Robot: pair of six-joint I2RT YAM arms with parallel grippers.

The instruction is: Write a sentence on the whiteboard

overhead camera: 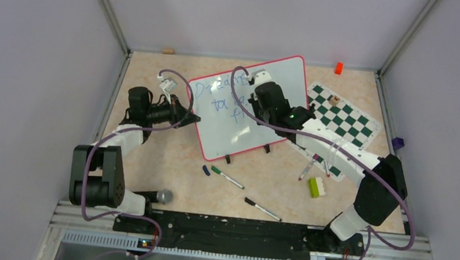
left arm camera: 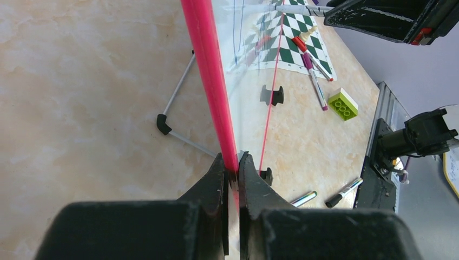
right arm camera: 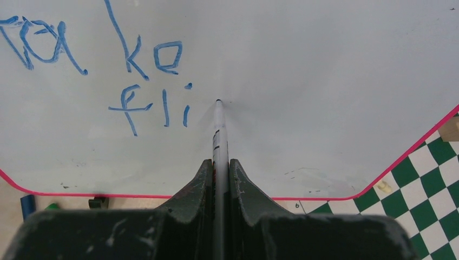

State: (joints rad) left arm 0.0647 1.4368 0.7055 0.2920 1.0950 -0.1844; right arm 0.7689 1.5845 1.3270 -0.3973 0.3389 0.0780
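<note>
The whiteboard [overhead camera: 228, 120] with its red frame stands tilted on two black feet in the middle of the table. My left gripper [overhead camera: 191, 118] is shut on its left red edge [left arm camera: 208, 81]. My right gripper [overhead camera: 257, 102] is shut on a white marker [right arm camera: 218, 135], whose tip touches the board just right of the letters. The sentence [overhead camera: 222, 90] is in blue lettering. The right wrist view shows "take" and below it "fli" [right arm camera: 149, 105].
A green-and-white chess mat [overhead camera: 341, 119] lies right of the board with a small piece on it. Several markers [overhead camera: 227, 177] and a green-and-white brick [overhead camera: 316, 187] lie on the table in front. An orange block [overhead camera: 338, 68] sits at the back.
</note>
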